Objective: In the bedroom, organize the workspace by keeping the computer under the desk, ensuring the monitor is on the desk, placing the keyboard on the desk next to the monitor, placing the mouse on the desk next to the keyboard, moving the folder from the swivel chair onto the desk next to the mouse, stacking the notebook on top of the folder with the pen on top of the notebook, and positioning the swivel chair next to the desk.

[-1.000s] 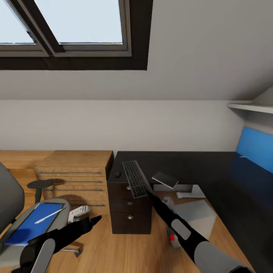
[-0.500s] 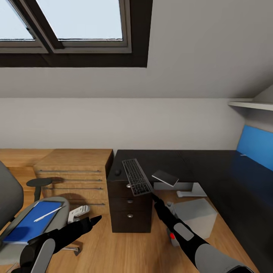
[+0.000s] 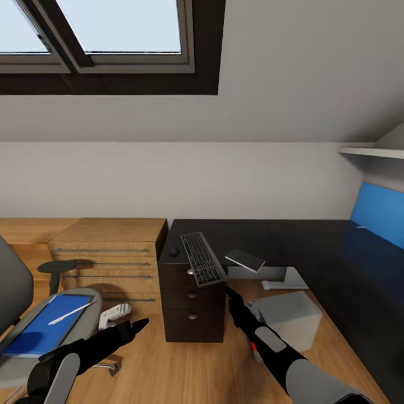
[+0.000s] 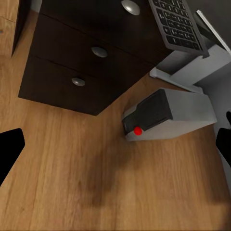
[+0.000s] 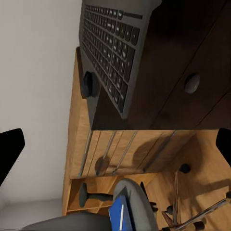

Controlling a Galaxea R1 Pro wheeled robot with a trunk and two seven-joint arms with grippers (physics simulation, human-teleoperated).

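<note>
- Right end effector (image 3: 229, 292) is seen just below the overhanging near end of the keyboard (image 3: 202, 259); fingers spread at the edges of the right wrist view, nothing pinched.
- Left end effector (image 3: 140, 324) is held low over the floor, fingers spread wide in the left wrist view, nothing gripped.
- Keyboard is laid on the surface (image 3: 241, 235) above the drawers (image 3: 192, 306), near end projecting past the edge; mouse (image 3: 174, 253) is placed just beside it.
- Computer (image 4: 168, 114) is seen lying on the floor at the drawer unit, red button facing out.
- Folder (image 3: 45, 331) is left on the swivel chair (image 3: 22, 314), pen (image 3: 70, 313) on top.
- Monitor: what looks like a dark tilted panel (image 3: 245, 260) is seen by the keyboard; identity cannot be told.
- Risk: overhanging keyboard could be tipped off if bumped from below by the right arm.
- Risk: pen could be rolled off when the folder is lifted.
</note>
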